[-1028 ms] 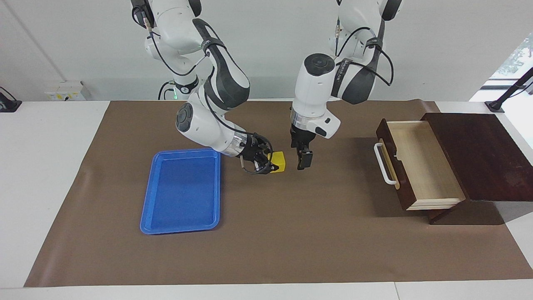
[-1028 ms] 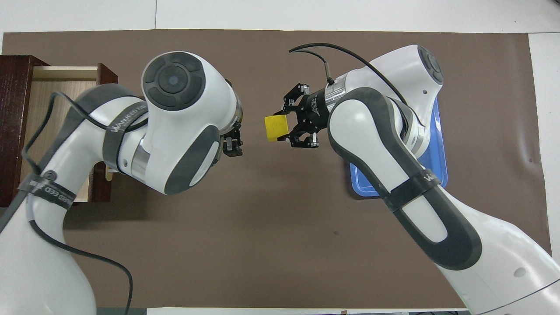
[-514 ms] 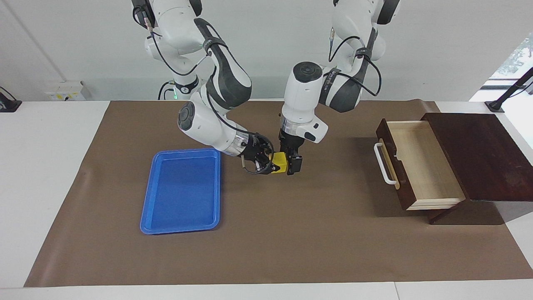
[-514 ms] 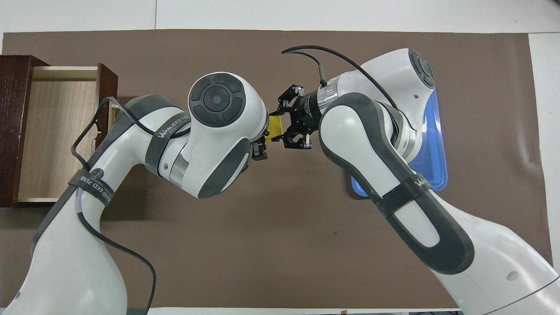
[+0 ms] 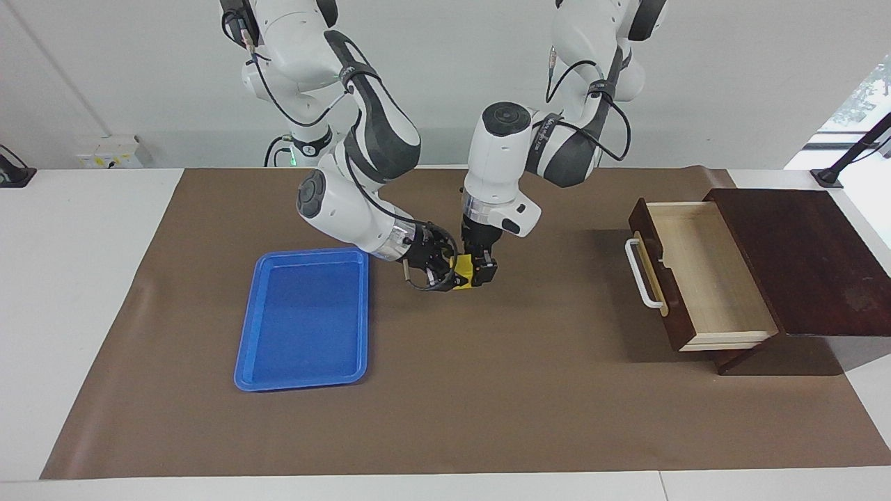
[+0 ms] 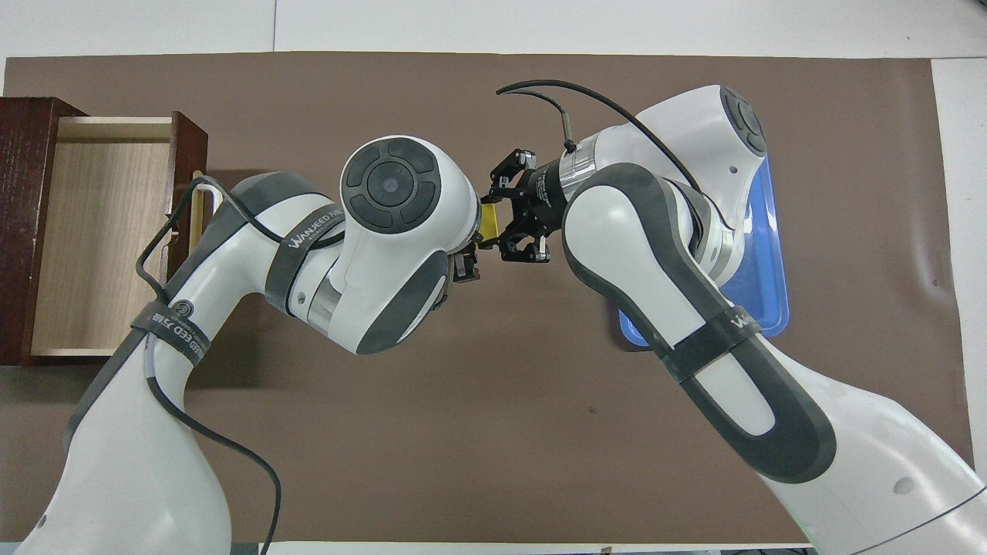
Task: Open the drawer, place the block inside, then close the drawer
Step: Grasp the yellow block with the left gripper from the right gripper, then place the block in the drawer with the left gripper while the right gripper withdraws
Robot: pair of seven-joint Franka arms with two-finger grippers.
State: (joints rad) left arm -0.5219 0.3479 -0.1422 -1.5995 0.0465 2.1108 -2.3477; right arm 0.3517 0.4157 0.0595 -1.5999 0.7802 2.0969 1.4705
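Brown matte mat (image 5: 445, 390), right claw (image 5: 452, 273) grasping glossy yellow cube block (image 5: 462, 266), left claw (image 5: 483, 271) around it, grip unclear.

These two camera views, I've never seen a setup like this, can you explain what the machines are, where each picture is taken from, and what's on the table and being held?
Two white robot arms work at a table covered by a brown mat. One picture faces the robots from across the table; the other looks down from above their own end. The right gripper holds a small yellow block above the mat, and the left gripper has come in around it, seemingly to take it over. A blue tray lies toward the right arm's end. Toward the left arm's end sits a dark wooden box with its drawer pulled open, nothing in it.
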